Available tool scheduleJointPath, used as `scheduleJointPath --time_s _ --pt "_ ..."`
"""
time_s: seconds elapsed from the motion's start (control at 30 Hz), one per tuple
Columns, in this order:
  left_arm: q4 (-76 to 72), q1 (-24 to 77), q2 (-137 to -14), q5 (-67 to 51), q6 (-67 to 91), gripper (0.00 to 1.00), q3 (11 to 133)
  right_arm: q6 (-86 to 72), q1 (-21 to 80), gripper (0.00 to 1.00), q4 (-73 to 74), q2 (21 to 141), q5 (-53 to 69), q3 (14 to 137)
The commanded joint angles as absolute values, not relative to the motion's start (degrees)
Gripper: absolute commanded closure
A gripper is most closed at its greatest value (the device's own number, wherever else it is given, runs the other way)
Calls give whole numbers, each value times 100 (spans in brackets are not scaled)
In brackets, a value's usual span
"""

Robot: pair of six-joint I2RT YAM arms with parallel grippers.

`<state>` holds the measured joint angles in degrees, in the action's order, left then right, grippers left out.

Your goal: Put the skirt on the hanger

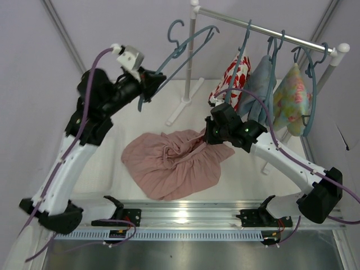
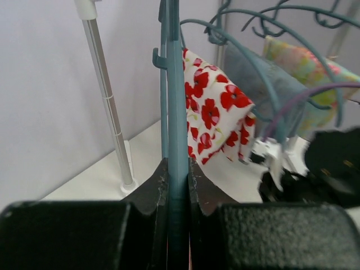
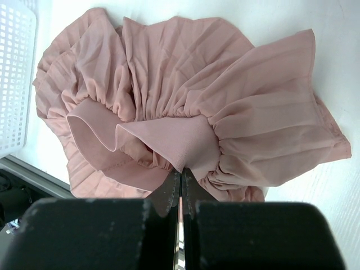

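The dusty-pink skirt (image 1: 169, 160) lies crumpled on the white table in the middle; in the right wrist view (image 3: 185, 107) its ruffles spread out below the fingers. My right gripper (image 1: 206, 135) is shut on the skirt's waistband at its right edge (image 3: 181, 171). My left gripper (image 1: 149, 84) is raised at the upper left and shut on the teal hanger (image 1: 188, 48), whose hook and frame point up right toward the rail. In the left wrist view the hanger bar (image 2: 174, 112) runs straight up between the fingers (image 2: 178, 185).
A white clothes rack (image 1: 270, 34) stands at the back right with hangers bearing a red-and-white floral garment (image 1: 233, 76), a pale blue garment (image 1: 260, 84) and a yellow-green floral one (image 1: 292, 98). The rack's pole (image 1: 188, 73) and foot stand behind the skirt. A white basket (image 3: 14, 79) is beside the skirt.
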<state>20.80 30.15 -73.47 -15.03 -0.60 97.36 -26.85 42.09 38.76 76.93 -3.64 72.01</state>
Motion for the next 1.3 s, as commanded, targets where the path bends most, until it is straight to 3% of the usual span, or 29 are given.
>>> scheduleJointPath --time_s 0.0,0.3,0.5,0.73,1.27 --pt "2275 3032 -6339 -1872 -132 100 8864 -2584 4175 100 3647 7690 -466 7383" --pt "4488 3023 -4038 -1485 324 100 7385 -2725 4245 100 3595 7980 -509 7646" --pt "5737 3023 -3104 -1985 527 100 7023 -2392 4552 100 3656 8261 -1036 7936" --pt "6345 3024 -2857 -2277 519 100 6733 -1784 4668 100 4270 8367 -2021 8209" --pt "5609 3023 -3409 -2434 413 100 6196 -2127 4641 100 3981 8061 -1082 8008"
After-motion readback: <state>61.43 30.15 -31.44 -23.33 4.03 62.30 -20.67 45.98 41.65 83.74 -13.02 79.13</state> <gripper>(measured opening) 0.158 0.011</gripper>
